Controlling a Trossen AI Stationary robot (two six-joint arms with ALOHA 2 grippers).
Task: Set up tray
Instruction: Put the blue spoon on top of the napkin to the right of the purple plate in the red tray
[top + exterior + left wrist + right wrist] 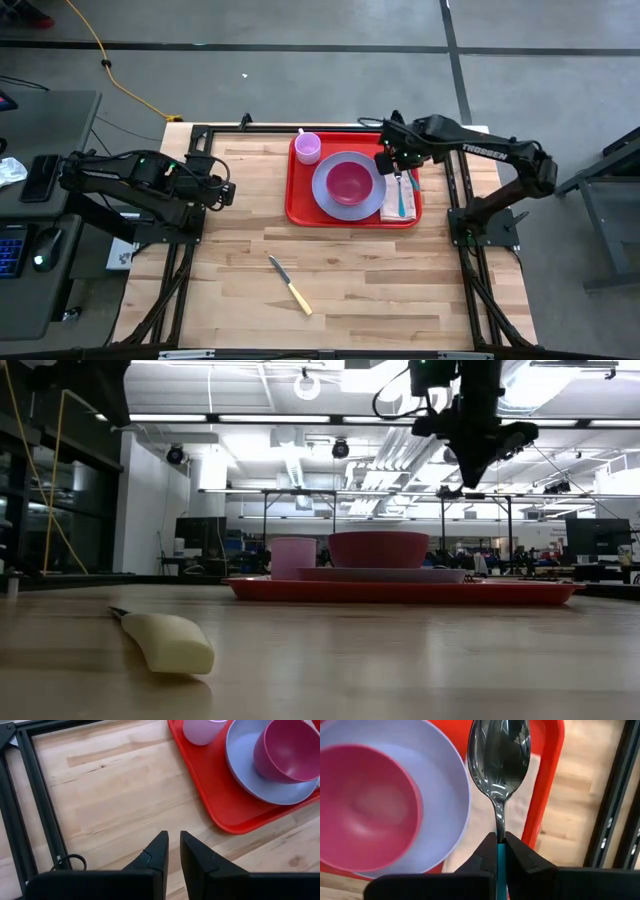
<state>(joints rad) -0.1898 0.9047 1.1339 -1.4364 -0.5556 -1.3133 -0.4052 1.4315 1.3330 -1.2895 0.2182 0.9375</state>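
The red tray (pixel 300 205) lies at the table's far middle and carries a lavender plate (pixel 325 190) with a magenta bowl (pixel 350 183) on it, and a pink cup (pixel 308 147) at its far left corner. A pale napkin (pixel 480 820) with a teal-handled utensil (pixel 403 203) lies on the tray's right part. My right gripper (pixel 500 842) hangs above that napkin, shut on a metal spoon (pixel 500 755). My left gripper (pixel 173 842) waits over bare wood left of the tray, its fingers almost together and holding nothing. My right gripper pinches the spoon by the front end of its teal handle (pixel 500 851), just behind the metal neck, between its two fingers. The spoon lies across the fingers, with its bowl sticking out to one side. It is lifted clear above the napkin and tray.
A knife with a cream handle (pixel 290 285) lies on the wood near the table's middle, toward the near edge, and shows close in the low view (pixel 165 640). Black frame rails run along the table's left and right sides. Open wood lies between the knife and the tray.
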